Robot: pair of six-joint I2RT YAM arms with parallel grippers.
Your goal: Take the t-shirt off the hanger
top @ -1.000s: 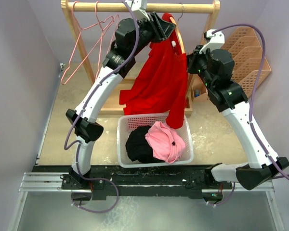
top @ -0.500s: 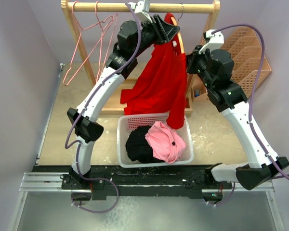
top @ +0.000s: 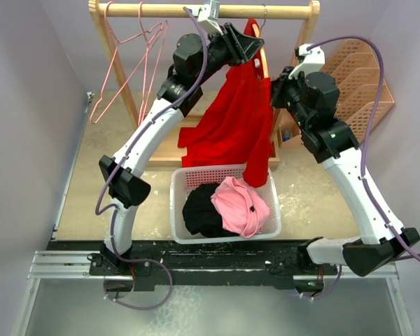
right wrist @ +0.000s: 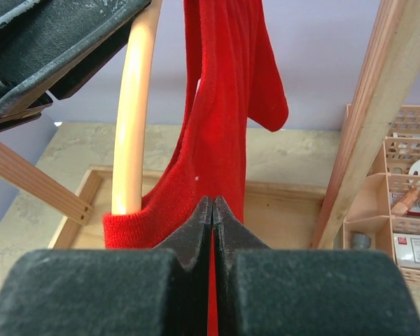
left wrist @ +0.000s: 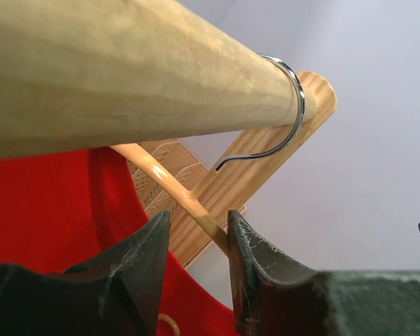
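Left wrist view, left gripper [left wrist: 198, 218] jaws partly open astride the wooden hanger [left wrist: 162, 182] arm, hook [left wrist: 291, 129] over the rail [left wrist: 126, 70] toward its right end, right gripper [right wrist: 211, 204] pinched closed on red t-shirt [right wrist: 217, 105] fabric, shirt draped from hanger above the basket [top: 175, 210].

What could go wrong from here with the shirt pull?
1. The shoulder of the red t-shirt loops the end of the hanger; the right gripper, shut on the cloth, may snag it when pulling.
2. The left gripper only straddles the hanger; a tug could slide its hook along the rod.
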